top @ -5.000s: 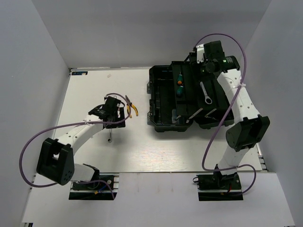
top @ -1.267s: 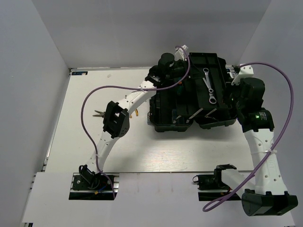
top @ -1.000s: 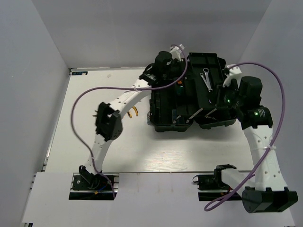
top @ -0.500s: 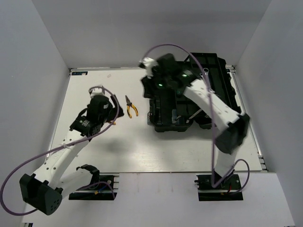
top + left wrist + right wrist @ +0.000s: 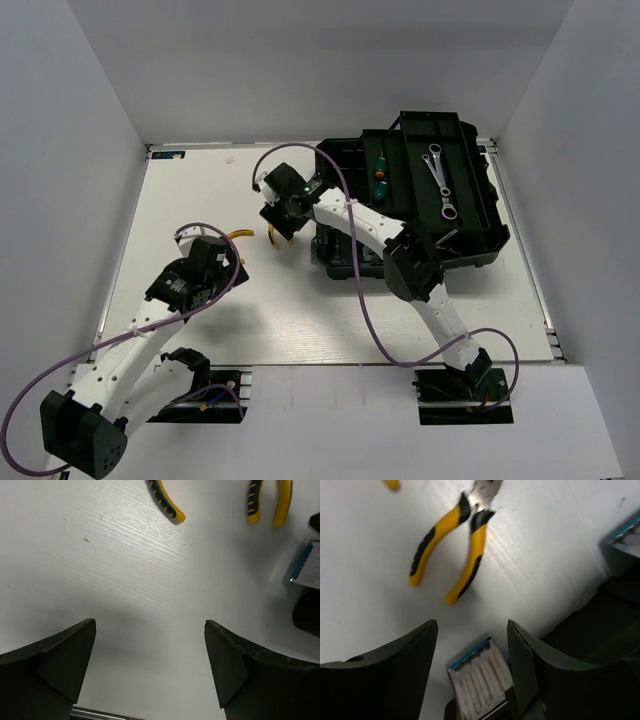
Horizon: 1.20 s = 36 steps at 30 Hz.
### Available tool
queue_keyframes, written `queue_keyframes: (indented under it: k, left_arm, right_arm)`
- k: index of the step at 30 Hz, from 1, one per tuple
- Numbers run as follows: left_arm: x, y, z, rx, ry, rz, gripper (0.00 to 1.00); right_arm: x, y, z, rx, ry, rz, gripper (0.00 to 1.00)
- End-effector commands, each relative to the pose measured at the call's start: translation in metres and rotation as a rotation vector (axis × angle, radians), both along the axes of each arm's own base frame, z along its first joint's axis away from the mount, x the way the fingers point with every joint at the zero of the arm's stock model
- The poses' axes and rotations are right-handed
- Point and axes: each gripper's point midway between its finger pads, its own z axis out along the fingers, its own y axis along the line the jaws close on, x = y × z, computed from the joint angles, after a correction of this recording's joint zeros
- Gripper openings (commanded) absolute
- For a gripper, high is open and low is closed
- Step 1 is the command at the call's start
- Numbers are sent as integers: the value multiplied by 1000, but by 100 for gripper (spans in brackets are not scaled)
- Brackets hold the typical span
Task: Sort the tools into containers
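The black toolbox [image 5: 340, 255] lies open at the right. Two green-handled screwdrivers [image 5: 379, 170] and two silver wrenches [image 5: 441, 182] lie in it. Yellow-handled pliers [image 5: 275, 237] lie on the table left of the box, also in the right wrist view [image 5: 451, 544] and the left wrist view [image 5: 265, 500]. A second yellow handle [image 5: 166, 502] shows beside them [image 5: 240, 234]. My right gripper [image 5: 284, 216] [image 5: 472, 627] is open just short of the pliers. My left gripper [image 5: 228, 255] [image 5: 150, 630] is open over bare table, short of the handles.
A small clear latch with a blue edge [image 5: 481, 672] sits under my right gripper on the toolbox's left side, also at the right of the left wrist view [image 5: 304, 565]. A thin silver bar [image 5: 100, 713] shows at the bottom edge between my left fingers. White walls surround the table.
My right gripper has swung from the toolbox's back left corner out over the table to the pliers. My left arm has pulled back toward the near side.
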Motion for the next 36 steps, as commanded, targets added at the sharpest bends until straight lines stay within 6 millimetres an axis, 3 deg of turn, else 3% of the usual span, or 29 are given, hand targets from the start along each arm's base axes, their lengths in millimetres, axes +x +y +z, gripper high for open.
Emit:
queue_keyframes:
  k: [1,3,4,10,11,19,20,25,26,31,33,34,36]
  left_arm:
    - [4,-8,-3,-58,-11,9,100]
    - [4,-10,-7,-66,-1,1,100]
    - [4,-13,-10,-81,2,0,100]
    - [4,-15,-14,-88,4,-6,100]
    - [4,-15,-14,-88,4,-6,100]
    - [9,-20,-15,-111,0,-11,100]
    - [7,-20,-18,-108,8,-11,100]
    - [12,-15,-25,-88,22,21,100]
    - [16,-15,-26,-87,18,39,100]
    - [27,-13,-51,-76,84,101,100]
    - [30,-9,-66,-56,125,131,100]
    - [36,-9,-68,-66,116,148,100]
    - [44,-7,-72,-63,116,175,100]
  right_arm:
    - [41,7,30,88,-159,-110,63]
    - [43,17,29,121,-158,-120,62]
    - [45,17,15,116,-136,-136,62]
    - [37,34,-15,168,-14,-142,59]
    - [36,35,-27,158,3,-143,59]
    - [37,34,-58,126,42,-161,54]
    - [38,32,-60,123,48,-166,50]
    - [21,24,-70,128,156,-150,2]
    - [19,21,-71,120,162,-154,0]
    - [6,18,-49,141,192,-101,0]
    - [7,19,-21,165,160,-80,0]
    - [9,20,5,199,128,-71,0]
    - [12,21,27,224,97,-62,0]
